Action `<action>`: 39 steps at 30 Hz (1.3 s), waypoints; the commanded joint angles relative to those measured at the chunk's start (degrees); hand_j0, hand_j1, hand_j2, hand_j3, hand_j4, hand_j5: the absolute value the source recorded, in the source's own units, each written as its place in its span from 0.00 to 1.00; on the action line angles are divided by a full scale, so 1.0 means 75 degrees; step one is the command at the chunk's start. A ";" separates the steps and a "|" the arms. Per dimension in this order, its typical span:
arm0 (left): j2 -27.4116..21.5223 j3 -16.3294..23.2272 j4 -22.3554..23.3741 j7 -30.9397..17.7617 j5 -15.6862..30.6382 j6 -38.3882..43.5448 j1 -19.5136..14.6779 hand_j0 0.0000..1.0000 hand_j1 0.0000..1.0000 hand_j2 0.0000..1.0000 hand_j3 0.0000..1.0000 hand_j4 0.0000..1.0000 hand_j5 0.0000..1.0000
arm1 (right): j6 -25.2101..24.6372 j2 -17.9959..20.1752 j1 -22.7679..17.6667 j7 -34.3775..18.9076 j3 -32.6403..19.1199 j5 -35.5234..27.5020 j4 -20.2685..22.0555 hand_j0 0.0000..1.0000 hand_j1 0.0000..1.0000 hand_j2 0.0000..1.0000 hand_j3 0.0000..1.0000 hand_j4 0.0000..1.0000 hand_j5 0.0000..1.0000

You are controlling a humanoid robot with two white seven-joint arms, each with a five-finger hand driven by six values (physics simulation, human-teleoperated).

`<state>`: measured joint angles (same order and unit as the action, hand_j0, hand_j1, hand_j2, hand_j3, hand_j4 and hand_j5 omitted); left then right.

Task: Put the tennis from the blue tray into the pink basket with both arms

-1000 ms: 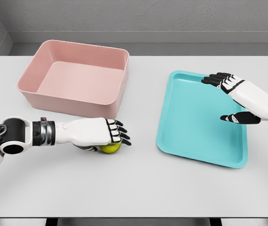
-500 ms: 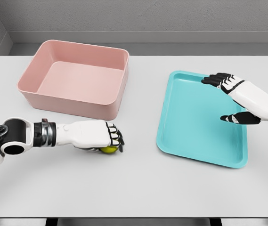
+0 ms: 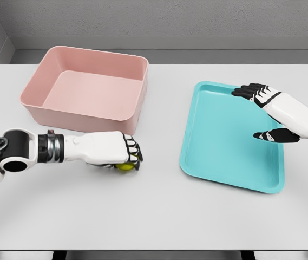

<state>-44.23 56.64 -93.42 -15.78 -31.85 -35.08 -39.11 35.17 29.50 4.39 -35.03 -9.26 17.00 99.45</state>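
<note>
A yellow-green tennis ball [image 3: 125,166] lies low over the white table, just in front of the pink basket [image 3: 133,121], mostly covered by my left hand [image 3: 128,157], whose fingers are curled down around it. The basket holds nothing that I can see. The blue tray [image 3: 218,135] on the right has nothing in it. Over the tray's right side hovers my right hand [image 3: 259,111], fingers spread and holding nothing.
The white table [image 3: 159,211] stretches wide in front of the tray and the basket. A grey wall runs along the far side behind both containers.
My left hand's fingers have curled shut around the ball, which shows less now, and the hand has shifted slightly up toward the basket. The right arm has not moved.
</note>
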 commanded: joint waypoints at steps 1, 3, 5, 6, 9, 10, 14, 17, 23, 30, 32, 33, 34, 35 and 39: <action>-0.0009 -0.0005 -0.0024 -0.0006 0.0168 0.0011 -0.0012 0.58 0.58 0.58 0.58 0.58 0.58 | -0.0023 0.0004 0.0000 0.0004 0.0004 -0.0063 -0.0006 1.00 1.00 1.00 1.00 1.00 1.00; -0.0021 -0.0005 -0.0036 0.0006 0.0192 0.0011 -0.0082 0.58 0.58 0.58 0.58 0.58 0.58 | -0.0023 0.0015 0.0000 0.0004 -0.0007 -0.0063 -0.0006 1.00 1.00 1.00 1.00 1.00 1.00; -0.0033 -0.0005 -0.0130 -0.0006 0.0320 0.0011 -0.0188 0.58 0.58 0.58 0.58 0.58 0.58 | -0.0023 0.0015 0.0000 0.0004 -0.0007 -0.0063 -0.0006 1.00 1.00 1.00 1.00 1.00 1.00; -0.0033 -0.0005 -0.0142 0.0006 0.0367 0.0011 -0.0234 0.58 0.58 0.58 0.58 0.58 0.58 | -0.0023 0.0004 0.0000 0.0004 -0.0007 -0.0063 -0.0006 1.00 1.00 1.00 1.00 1.00 1.00; -0.0044 -0.0017 -0.0165 0.0006 0.0426 0.0011 -0.0351 0.59 0.59 0.59 0.59 0.59 0.59 | -0.0023 0.0015 0.0000 0.0004 -0.0007 -0.0063 -0.0006 1.00 1.00 1.00 1.00 1.00 1.00; -0.0068 -0.0017 -0.0165 0.0006 0.0485 0.0011 -0.0398 0.59 0.59 0.59 0.59 0.59 0.59 | -0.0023 0.0004 0.0000 0.0004 -0.0007 -0.0063 -0.0006 1.00 1.00 1.00 1.00 1.00 1.00; -0.0150 -0.0005 -0.0177 0.0006 0.0731 0.0011 -0.0715 0.59 0.59 0.59 0.59 0.59 0.59 | -0.0023 0.0015 0.0000 0.0004 -0.0007 -0.0063 0.0006 1.00 1.00 1.00 1.00 1.00 1.00; -0.0185 -0.0005 -0.0177 0.0006 0.0743 0.0011 -0.0832 0.59 0.59 0.59 0.59 0.59 0.59 | -0.0023 0.0015 0.0000 0.0004 -0.0007 -0.0063 0.0006 1.00 1.00 1.00 1.00 1.00 1.00; -0.0361 -0.0029 -0.0165 0.0006 0.0906 0.0011 -0.1078 0.59 0.59 0.59 0.59 0.59 0.59 | -0.0023 0.0015 0.0000 0.0004 -0.0007 -0.0063 0.0029 1.00 1.00 1.00 1.00 1.00 1.00; -0.0455 -0.0052 -0.0060 0.0006 0.1059 0.0011 -0.1289 0.59 0.59 0.59 0.59 0.59 0.59 | -0.0023 0.0004 0.0000 0.0004 0.0004 -0.0063 0.0029 1.00 1.00 1.00 1.00 1.00 1.00; -0.0455 -0.0064 0.0022 -0.0006 0.1059 0.0011 -0.1336 0.59 0.59 0.59 0.59 0.59 0.59 | -0.0023 0.0004 0.0000 0.0004 0.0004 -0.0063 0.0029 1.00 1.00 1.00 1.00 1.00 1.00; -0.0455 -0.0064 0.0057 0.0006 0.1059 0.0011 -0.1383 0.59 0.59 0.59 0.59 0.59 0.59 | -0.0023 0.0004 0.0000 0.0004 -0.0007 -0.0063 0.0018 1.00 1.00 1.00 1.00 1.00 1.00; -0.0455 -0.0064 0.0081 0.0006 0.1059 0.0011 -0.1418 0.59 0.59 0.59 0.59 0.59 0.59 | -0.0023 0.0004 0.0000 0.0004 0.0004 -0.0063 0.0017 1.00 1.00 1.00 1.00 1.00 1.00; -0.0455 -0.0076 0.0104 0.0006 0.1071 0.0011 -0.1465 0.59 0.59 0.59 0.59 0.59 0.59 | -0.0023 0.0004 0.0000 0.0004 0.0004 -0.0063 0.0006 1.00 1.00 1.00 1.00 1.00 1.00; -0.0466 -0.0087 0.0327 -0.0006 0.1153 0.0011 -0.1582 0.59 0.59 0.59 0.59 0.59 0.59 | -0.0023 0.0004 0.0000 0.0004 0.0004 -0.0063 0.0006 1.00 1.00 1.00 1.00 1.00 1.00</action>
<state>-47.62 56.10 -91.76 -15.78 -23.72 -35.08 -50.98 35.17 29.50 4.39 -35.03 -9.25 16.95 99.49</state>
